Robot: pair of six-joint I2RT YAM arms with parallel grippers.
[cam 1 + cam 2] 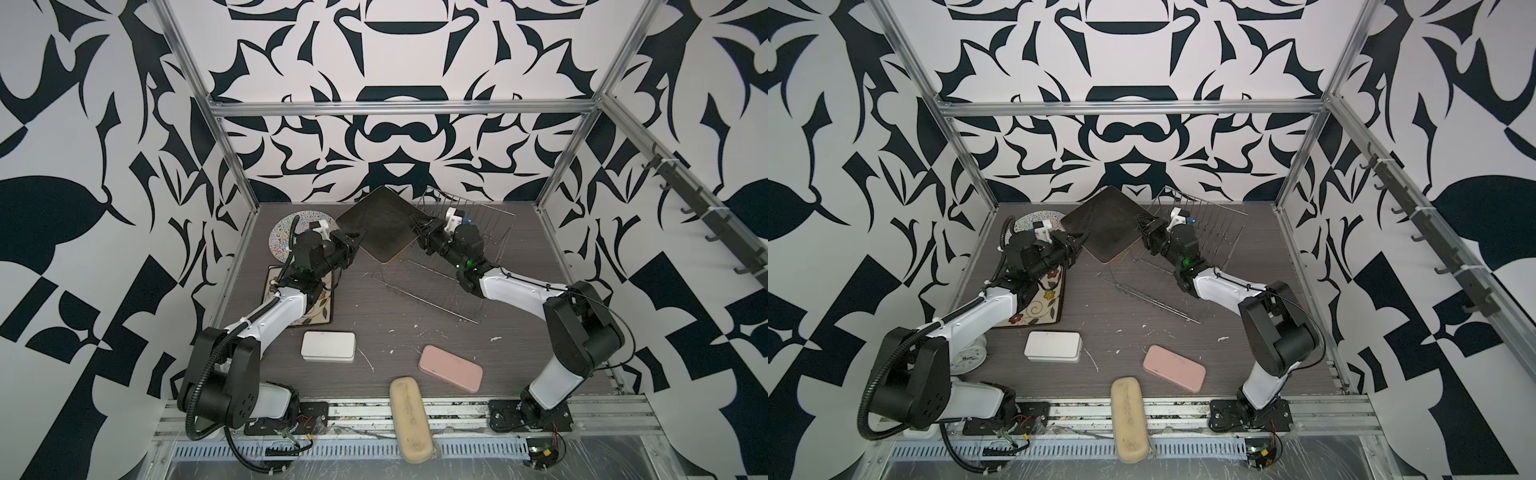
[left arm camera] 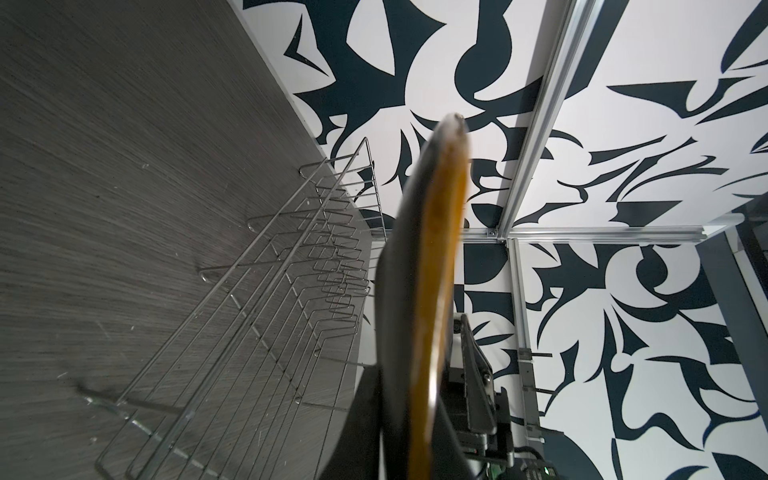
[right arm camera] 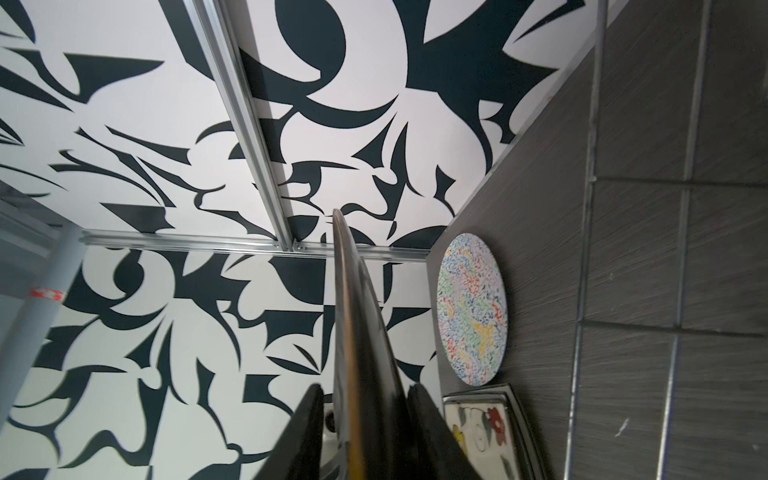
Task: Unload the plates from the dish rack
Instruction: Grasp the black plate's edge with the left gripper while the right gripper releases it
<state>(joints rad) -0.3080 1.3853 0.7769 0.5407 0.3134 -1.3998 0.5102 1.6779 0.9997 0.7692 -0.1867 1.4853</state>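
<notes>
I see round squiggle plate (image 1: 286, 237) flat on table (image 1: 399, 345), far left. Flowered plate (image 1: 322, 309) just in front of it, partly under left arm (image 1: 274, 309). Left gripper (image 1: 358, 243) pinched on left edge of black square plate (image 1: 380, 224). Plate is up off table, tilted, lowest corner near left end of dish rack (image 1: 419, 284). Right gripper (image 1: 417, 226) at plate's right edge, fingers (image 3: 303, 432) straddling rim, slightly parted, gap showing on one side.

Bold black-and-white patterned walls (image 1: 395, 62) enclose a grey wood-grain tabletop (image 1: 374, 316), framed by silver aluminium rails (image 1: 399, 109).
</notes>
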